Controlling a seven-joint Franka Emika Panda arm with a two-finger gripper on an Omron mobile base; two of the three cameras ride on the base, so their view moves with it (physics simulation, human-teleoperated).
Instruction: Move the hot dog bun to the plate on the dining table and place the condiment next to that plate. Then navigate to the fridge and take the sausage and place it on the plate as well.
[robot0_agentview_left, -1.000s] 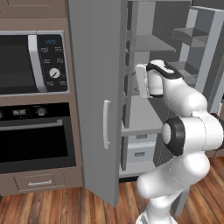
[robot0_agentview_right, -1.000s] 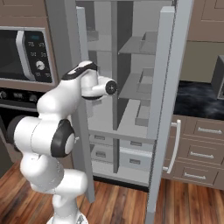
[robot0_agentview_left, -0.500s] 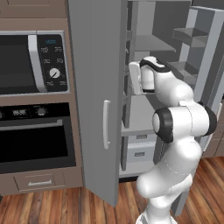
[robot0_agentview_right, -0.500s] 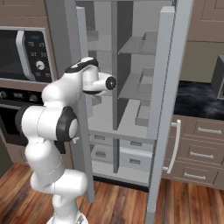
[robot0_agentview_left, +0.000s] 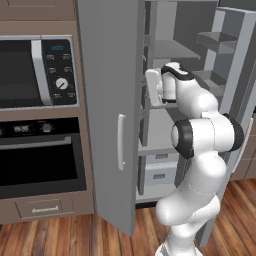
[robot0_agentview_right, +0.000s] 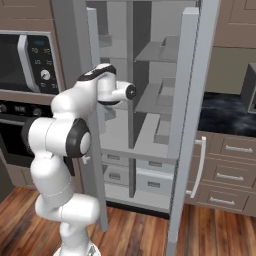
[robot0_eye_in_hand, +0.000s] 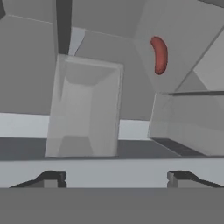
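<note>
Grey fridge (robot0_agentview_left: 150, 55), both doors standing open, is occupying the middle of both base views; shelves and two pale drawers (robot0_agentview_right: 152, 181) are showing inside. White arm is reaching into the fridge at mid-shelf height, its hand lying just inside the left door (robot0_agentview_left: 107, 115).

Sausage (robot0_eye_in_hand: 159, 55): red-brown, slightly curved, is lying on a grey fridge surface, upper right in the hand view, well apart from the fingers. A boxy grey bin (robot0_eye_in_hand: 83, 107) is sitting left of it, and a second bin (robot0_eye_in_hand: 188, 122) is sitting just below it.

Gripper (robot0_eye_in_hand: 117, 178): both dark fingers (robot0_eye_in_hand: 51, 178) are showing at the bottom of the hand view, spread wide and released, with nothing between them.

Microwave (robot0_agentview_left: 35, 72) is sitting in the wooden cabinet left of the fridge, with an oven (robot0_agentview_left: 42, 155) directly below it. Wooden floor (robot0_agentview_left: 60, 237) is running beneath. Right of the fridge, cabinet drawers (robot0_agentview_right: 227, 172) are standing under a dark countertop (robot0_agentview_right: 222, 107).
</note>
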